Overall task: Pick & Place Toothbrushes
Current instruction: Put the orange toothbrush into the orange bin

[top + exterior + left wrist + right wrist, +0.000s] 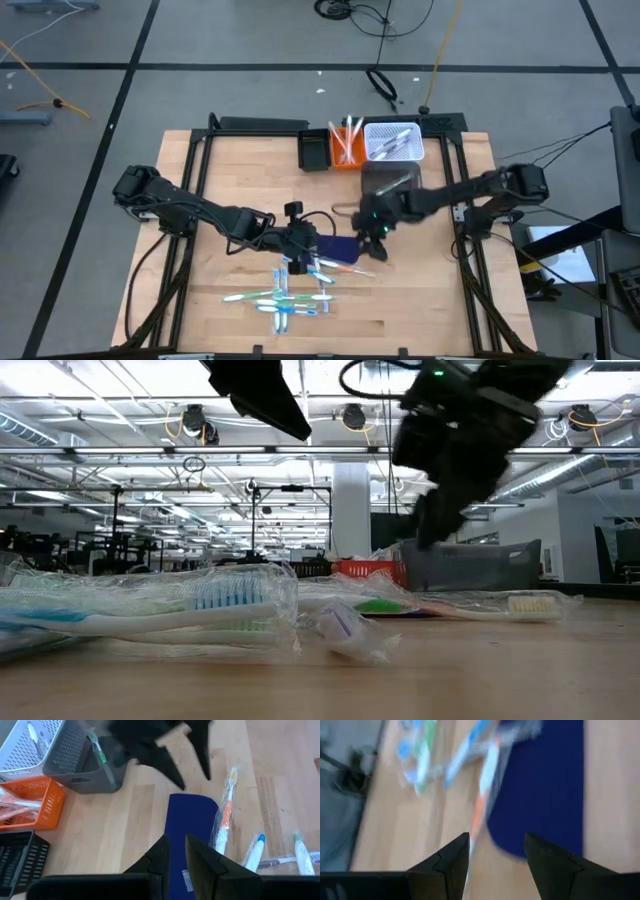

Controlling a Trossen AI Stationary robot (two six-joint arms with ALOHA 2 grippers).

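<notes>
The wrapped toothbrushes (290,295) lie scattered on the wooden table (430,310) near its front edge, most in a loose pile and one orange-handled toothbrush (226,810) lying along the edge of the dark blue mat (190,827). At the back stand the sorting bins: a black bin (313,150), an orange bin (347,147) already holding orange-pink brushes, a white mesh bin (393,140) with pale ones, and a grey bin (82,767) with a green brush leaning in it, so the sorting seems to go by colour and is partly done. The right gripper (492,852) hovers over the mat's edge with its fingers spread and nothing between them, lined up roughly over the orange-handled brush, probably to take it next, though the blurred view makes the exact target uncertain. The left gripper (174,852) sits high over the near end of the mat, fingers almost pressed together and apparently pinching nothing, perhaps waiting there to keep clear of the other arm.
</notes>
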